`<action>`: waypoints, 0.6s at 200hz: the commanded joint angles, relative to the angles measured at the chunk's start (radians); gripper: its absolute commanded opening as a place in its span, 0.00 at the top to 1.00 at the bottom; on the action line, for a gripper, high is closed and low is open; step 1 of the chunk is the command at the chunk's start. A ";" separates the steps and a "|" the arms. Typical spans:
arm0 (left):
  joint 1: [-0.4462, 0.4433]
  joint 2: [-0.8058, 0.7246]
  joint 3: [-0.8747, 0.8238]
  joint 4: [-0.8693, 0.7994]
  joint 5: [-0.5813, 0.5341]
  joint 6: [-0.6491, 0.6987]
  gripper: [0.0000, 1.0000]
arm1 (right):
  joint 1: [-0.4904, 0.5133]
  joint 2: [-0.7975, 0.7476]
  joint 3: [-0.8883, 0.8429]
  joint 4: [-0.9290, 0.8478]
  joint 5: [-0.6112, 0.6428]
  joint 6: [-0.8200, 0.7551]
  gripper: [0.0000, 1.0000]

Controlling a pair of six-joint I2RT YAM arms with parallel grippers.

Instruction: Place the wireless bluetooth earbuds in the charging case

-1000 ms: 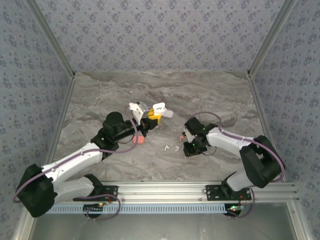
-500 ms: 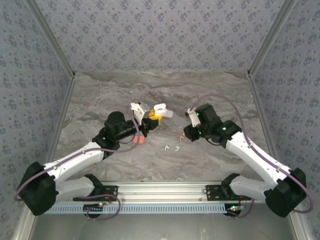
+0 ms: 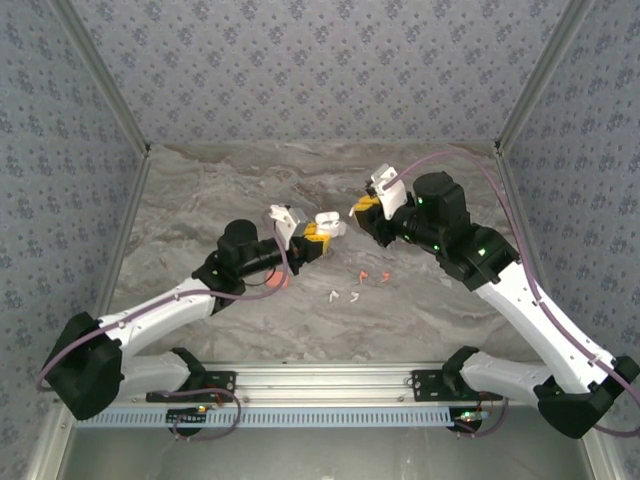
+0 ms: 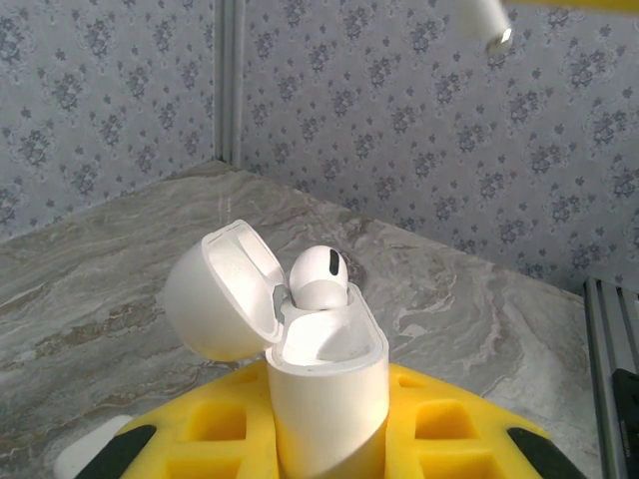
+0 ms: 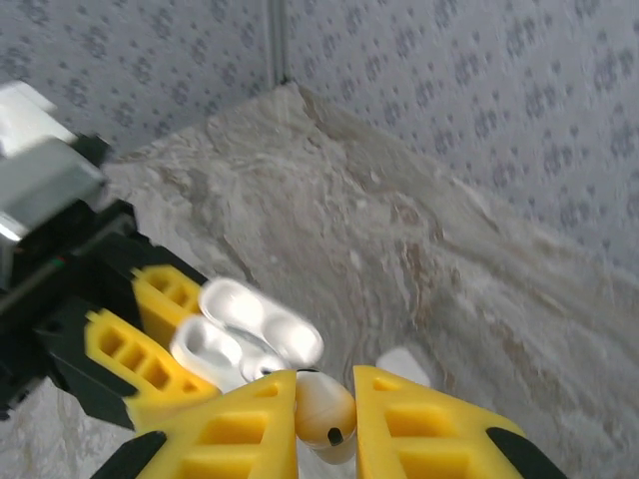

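Note:
My left gripper (image 3: pixel 318 234) (image 4: pixel 334 391) is shut on a white charging case (image 4: pixel 329 394) (image 3: pixel 326 225) (image 5: pixel 215 344), held upright above the table with its lid (image 4: pixel 215 289) flipped open. One white earbud (image 4: pixel 319 276) sits in the case's far slot, and the near slot looks hollow. Just right of and above the case, my right gripper (image 3: pixel 362 207) (image 5: pixel 324 387) is shut on another white earbud (image 5: pixel 325 409), whose stem tip (image 4: pixel 489 20) shows in the left wrist view. On the table lie two orange-red earbuds (image 3: pixel 365 277) (image 3: pixel 385 277) and two white ones (image 3: pixel 331 295) (image 3: pixel 353 296).
An orange-red object (image 3: pixel 280 282) lies partly under the left arm. A small white object (image 5: pixel 404 364) rests on the marble table (image 3: pixel 200 200) past the held case. Patterned walls close in the back and both sides, and an aluminium rail (image 3: pixel 330 380) runs along the near edge.
My right arm rose from the loose earbuds on the table and swung up and left to the case, carrying a white earbud. My left gripper shifted slightly right with the open case.

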 commanded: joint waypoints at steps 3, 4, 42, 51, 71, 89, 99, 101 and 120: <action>-0.005 0.007 0.055 0.052 0.046 -0.014 0.96 | 0.033 0.038 0.050 0.030 -0.036 -0.094 0.81; -0.006 0.007 0.055 0.052 0.047 -0.014 0.96 | 0.036 0.042 0.052 0.029 -0.037 -0.098 0.81; -0.008 0.013 0.060 0.052 0.056 -0.013 0.96 | 0.064 0.094 0.074 0.007 -0.052 -0.127 0.81; -0.008 0.016 0.062 0.051 0.058 -0.012 0.96 | 0.067 0.101 0.073 0.011 -0.058 -0.128 0.81; -0.008 0.020 0.065 0.053 0.062 -0.012 0.96 | 0.076 0.117 0.074 0.013 -0.066 -0.137 0.81; -0.010 0.021 0.066 0.053 0.064 -0.012 0.96 | 0.082 0.128 0.075 0.005 -0.063 -0.145 0.81; -0.010 0.021 0.066 0.052 0.064 -0.012 0.96 | 0.081 0.133 0.075 0.000 -0.057 -0.150 0.81; -0.010 0.020 0.066 0.052 0.066 -0.013 0.96 | 0.081 0.135 0.075 -0.002 -0.056 -0.151 0.81; -0.009 0.018 0.062 0.052 0.065 -0.012 0.96 | 0.084 0.144 0.075 -0.012 -0.046 -0.153 0.81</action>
